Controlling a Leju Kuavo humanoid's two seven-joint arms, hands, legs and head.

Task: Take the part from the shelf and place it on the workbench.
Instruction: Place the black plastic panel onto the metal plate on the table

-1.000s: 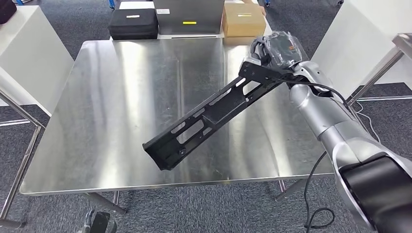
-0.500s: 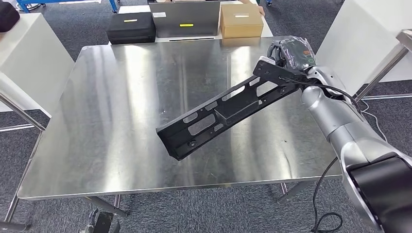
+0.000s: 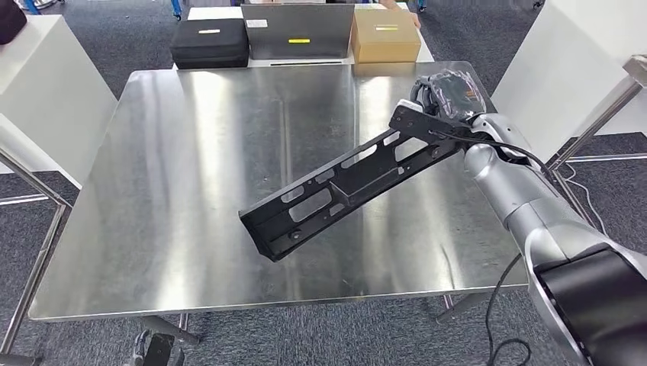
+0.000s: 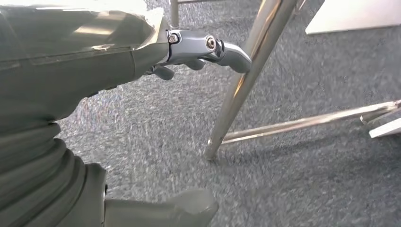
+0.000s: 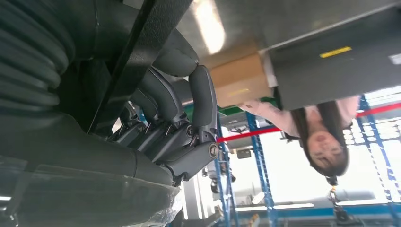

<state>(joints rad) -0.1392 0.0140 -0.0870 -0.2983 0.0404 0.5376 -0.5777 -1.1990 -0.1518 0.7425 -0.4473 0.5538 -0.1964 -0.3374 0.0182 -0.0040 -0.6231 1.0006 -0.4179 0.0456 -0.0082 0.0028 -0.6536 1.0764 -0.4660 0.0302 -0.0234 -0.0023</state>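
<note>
Slanting across the counter (image 3: pixel 191 152), the long black part (image 3: pixel 343 183) hangs with its low end over the counter's middle; whether that end touches the steel cannot be told. Its high end is held by the right hand (image 3: pixel 450 95) above the counter's far right corner, dark fingers (image 5: pixel 203 101) curled around the part's edge. Beyond the counter's far edge stand a black case (image 3: pixel 210 42), a grey box (image 3: pixel 297 34) and a cardboard box (image 3: pixel 385 34), side by side. A person (image 5: pixel 321 137) is seen past the cardboard box in the right wrist view. The left hand (image 4: pixel 156 61) hangs low beside a counter leg (image 4: pixel 241 80) above grey carpet (image 4: pixel 307 85), holding nothing, its fingers loosely bent and apart.
</note>
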